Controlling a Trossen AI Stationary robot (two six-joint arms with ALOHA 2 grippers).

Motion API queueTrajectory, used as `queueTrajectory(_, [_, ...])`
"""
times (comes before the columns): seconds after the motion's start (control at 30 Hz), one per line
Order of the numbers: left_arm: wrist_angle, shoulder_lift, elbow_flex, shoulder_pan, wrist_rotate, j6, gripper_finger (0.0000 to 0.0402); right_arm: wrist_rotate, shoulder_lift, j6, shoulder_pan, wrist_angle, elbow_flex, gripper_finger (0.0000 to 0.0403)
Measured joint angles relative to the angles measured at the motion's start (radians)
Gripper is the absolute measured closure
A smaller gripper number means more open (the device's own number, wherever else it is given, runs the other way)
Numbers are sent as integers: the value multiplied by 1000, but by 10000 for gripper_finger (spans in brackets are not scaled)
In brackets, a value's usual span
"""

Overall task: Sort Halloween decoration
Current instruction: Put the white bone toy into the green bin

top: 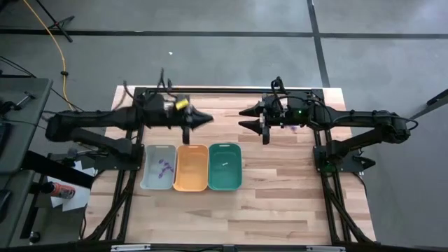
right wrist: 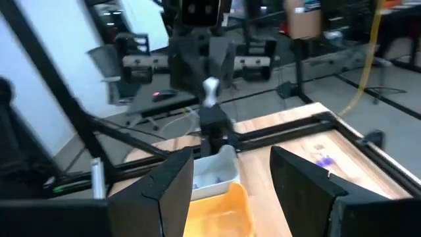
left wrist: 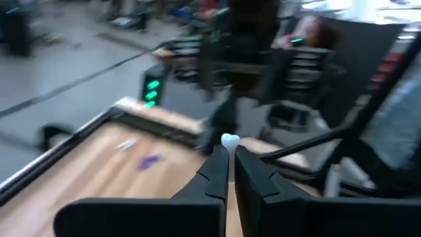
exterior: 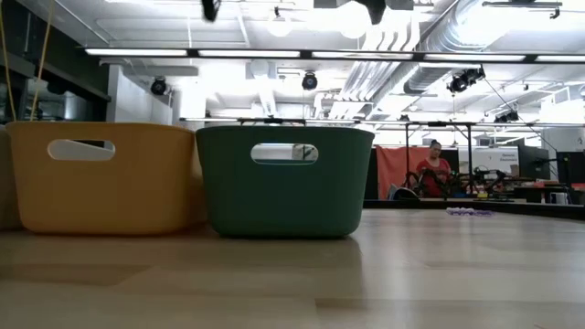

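White stick-like piece (left wrist: 229,140) sat pinched in your left hand (left wrist: 229,153), above the counter (top: 280,203), your right hand (top: 243,119) apart.

Wooden table (top: 280,210); three trays (top: 191,168)

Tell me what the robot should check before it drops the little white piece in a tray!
1. Left pincer shut on the white piece: ok.
2. Left pincer over a tray: not ok; the high view shows it above bare table, behind the orange tray.
3. Teal tray already holds a white piece, so it looks like the right one: ok.
4. Grey tray holds purple pieces: ok.
5. Right pincer open and holding nothing: ok.
6. Loose pieces left on the table to sort: ok, but how many, cannot tell.
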Motion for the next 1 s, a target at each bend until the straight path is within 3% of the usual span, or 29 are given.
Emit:
queueTrajectory(0.13, [115, 89, 0, -75, -9, 36, 401, -18, 0, -6, 0, 6, 0, 206])
queueTrajectory(0.3, [177, 144, 0, -74, -9, 5, 401, -18, 0, -25, 0, 5, 0, 206])
queueTrajectory(0.83, [175, 113, 0, -74, -3, 6, 401, -18, 0, -25, 0, 3, 0, 206])
queueTrajectory(1.0, [96, 120, 30, -76, 58, 72, 401, -18, -4, -25, -3, -2, 0, 206])
